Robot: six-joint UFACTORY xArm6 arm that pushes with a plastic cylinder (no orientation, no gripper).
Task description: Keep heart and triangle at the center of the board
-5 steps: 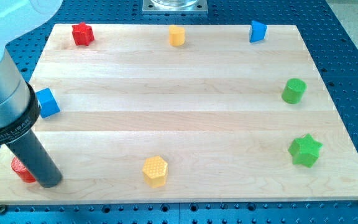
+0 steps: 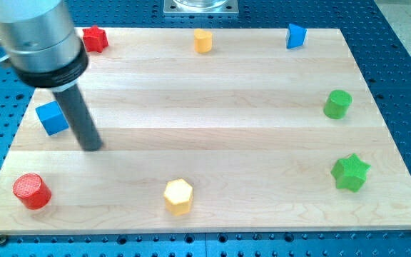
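Note:
My tip [image 2: 91, 147] rests on the board's left part, just right of and below a blue cube [image 2: 52, 118], close to it but apart. A small yellow block [image 2: 203, 41], possibly the heart, sits at the view's top edge near the middle. A blue block [image 2: 295, 35], possibly the triangle, sits at the top right. Both are far from my tip.
A red star [image 2: 95, 38] is at the top left, partly behind the arm. A red cylinder [image 2: 32, 190] is at the bottom left. A yellow hexagon [image 2: 178, 195] is at the bottom middle. A green cylinder [image 2: 337, 104] and a green star [image 2: 350, 172] are at the right.
My tip has moved up and to the right, away from the red cylinder to beside the blue cube. The red cylinder now shows in full. No block has moved.

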